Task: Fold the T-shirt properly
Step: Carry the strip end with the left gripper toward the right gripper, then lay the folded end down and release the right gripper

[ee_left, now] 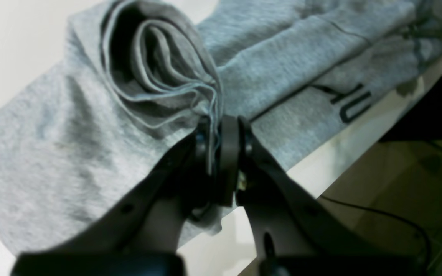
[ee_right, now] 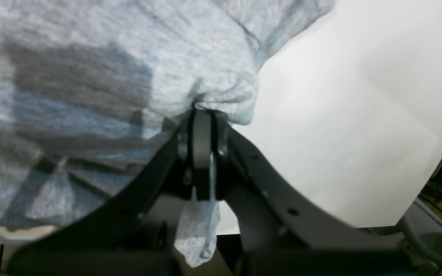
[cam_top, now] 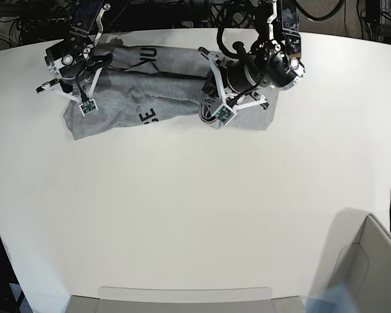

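While bunched along the far edge of the table (cam_top: 195,215), T-shirt (cam_top: 163,88) judged light, soft, limp; will sag and drape wherever unsupported, cling to itself in layers. Not fragile; knit probably grippy rather than slick. Best held by pinching hem or fold edges, as now, not the middle of the cloth.

Left claw (ee_left: 221,147): pinched tight on a gather of several stitched edges, rolled layers of cloth looping just above the pinch. Right claw (ee_right: 202,132): likewise clamped on a puckered bit of fabric, a tail of cloth hanging down between the fingers.

Appearance: heather-grey, wrinkled, partly folded into a long band between both arms. Bold black block letters showing in two places; text not readable in full.
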Robot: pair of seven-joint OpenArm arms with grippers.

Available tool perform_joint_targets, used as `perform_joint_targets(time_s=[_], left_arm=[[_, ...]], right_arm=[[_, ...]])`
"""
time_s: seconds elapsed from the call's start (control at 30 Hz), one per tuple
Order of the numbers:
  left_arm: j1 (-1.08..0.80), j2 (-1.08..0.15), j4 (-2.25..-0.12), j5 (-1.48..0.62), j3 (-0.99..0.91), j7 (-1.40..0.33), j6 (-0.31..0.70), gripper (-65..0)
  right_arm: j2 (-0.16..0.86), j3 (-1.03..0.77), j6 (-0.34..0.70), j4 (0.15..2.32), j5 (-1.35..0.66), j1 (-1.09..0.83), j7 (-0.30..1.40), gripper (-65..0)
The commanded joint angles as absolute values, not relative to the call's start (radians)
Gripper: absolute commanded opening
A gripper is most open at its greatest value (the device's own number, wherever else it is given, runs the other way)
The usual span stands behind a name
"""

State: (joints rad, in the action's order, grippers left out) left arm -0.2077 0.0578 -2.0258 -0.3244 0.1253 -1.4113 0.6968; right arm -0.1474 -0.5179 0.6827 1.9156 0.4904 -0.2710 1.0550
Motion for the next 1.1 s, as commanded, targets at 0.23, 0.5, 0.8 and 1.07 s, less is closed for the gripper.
perform_joint_targets(time_s=[0.23, 0.5, 0.8, 1.07], left_arm=[[-0.163, 0.025, -2.032, -0.338, 0.213, -1.396, 0.698, -65.0], [-0.165, -0.035, -2.032, -0.34, 0.262, -1.396, 0.698, -65.0], [-0.165, -0.058, -2.026, -0.337, 0.305, -1.396, 0.698, -65.0], [-0.165, -0.059, -2.034, -0.338, 0.305, -1.396, 0.698, -44.3]], right_arm=[[-0.143, -0.516, 0.698, 1.929, 0.493, -0.266, 1.052, -65.0], [-0.14, -0.518, 0.698, 1.929, 0.493, -0.266, 1.052, -65.0], [-0.145, -0.516, 0.698, 1.929, 0.493, -0.266, 1.052, -65.0], [-0.14, -0.519, 0.698, 1.929, 0.493, -0.266, 1.052, -65.0]])
